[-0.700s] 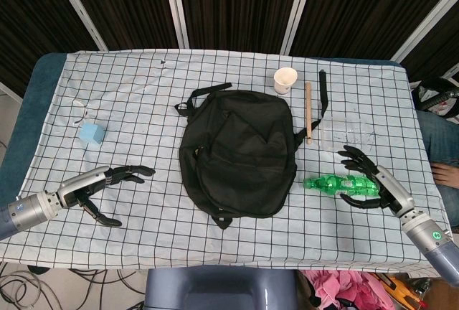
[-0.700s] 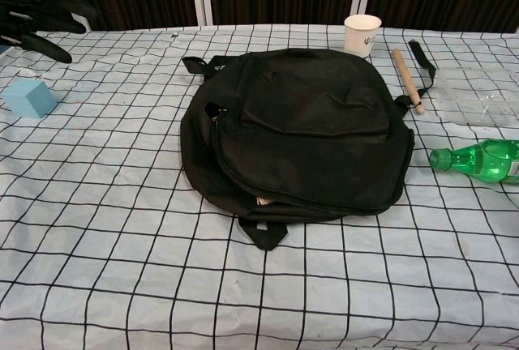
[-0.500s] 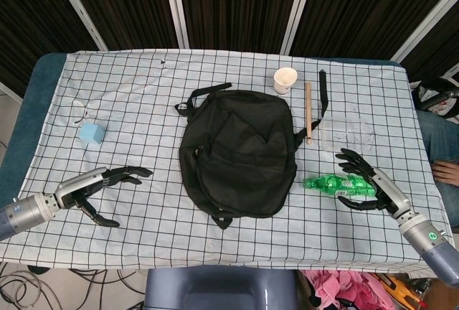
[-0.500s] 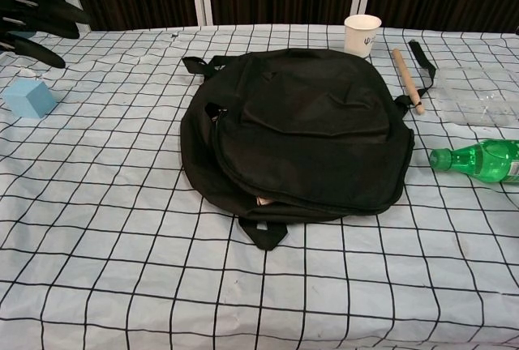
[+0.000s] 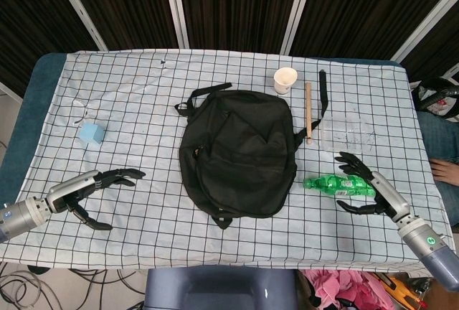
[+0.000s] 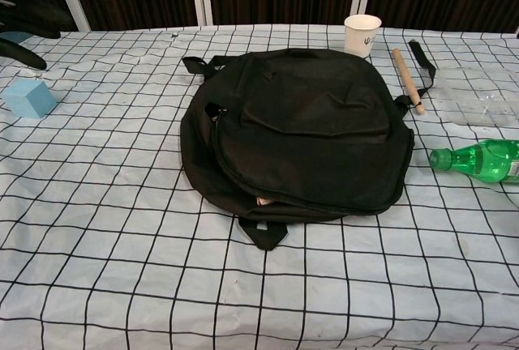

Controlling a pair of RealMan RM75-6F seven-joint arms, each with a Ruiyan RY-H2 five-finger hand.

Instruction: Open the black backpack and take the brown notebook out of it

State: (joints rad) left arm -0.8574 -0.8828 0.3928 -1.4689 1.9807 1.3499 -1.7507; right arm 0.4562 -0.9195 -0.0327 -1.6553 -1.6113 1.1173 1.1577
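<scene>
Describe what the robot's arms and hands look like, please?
Each arm ends in a slim black left hand or right hand with thin, jointed, skeletal-looking fingers. Behind each wrist sits a smooth silver-grey cylindrical forearm, with a small green round marking visible on the right one. No loose cables show.

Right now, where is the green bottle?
Head view: the green bottle lies on its side right of the backpack, just by the right hand.

Checked tablecloth [image 5: 143,95], dark slatted wall panels [image 5: 229,1] behind.
</scene>
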